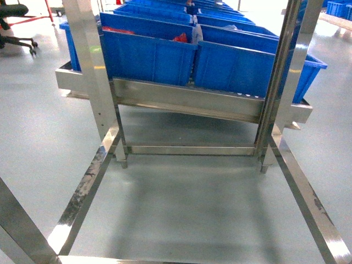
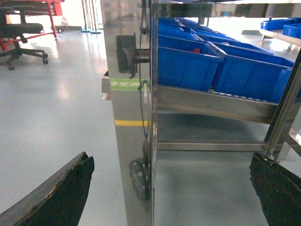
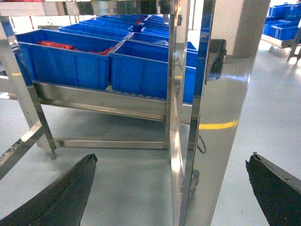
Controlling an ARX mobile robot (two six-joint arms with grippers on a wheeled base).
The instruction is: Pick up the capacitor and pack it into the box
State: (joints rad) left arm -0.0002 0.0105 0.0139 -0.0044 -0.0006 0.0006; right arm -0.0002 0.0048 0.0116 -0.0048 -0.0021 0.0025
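No capacitor shows in any view. Neither gripper appears in the head view. In the left wrist view my left gripper (image 2: 170, 157) is open, its two black fingers (image 2: 61, 197) spread wide at the bottom corners with nothing between them. A steel rack post (image 2: 131, 117) stands straight ahead of it. In the right wrist view my right gripper (image 3: 171, 157) is open in the same way, its black fingers (image 3: 61, 197) far apart and empty, facing another steel post (image 3: 211, 132).
A slanted stainless steel rack (image 1: 187, 102) carries rows of large blue plastic bins (image 1: 148, 55), some holding red items (image 3: 54, 44). Low steel frame rails (image 1: 82, 198) run along the grey floor on both sides. A black office chair (image 2: 23, 37) stands far left.
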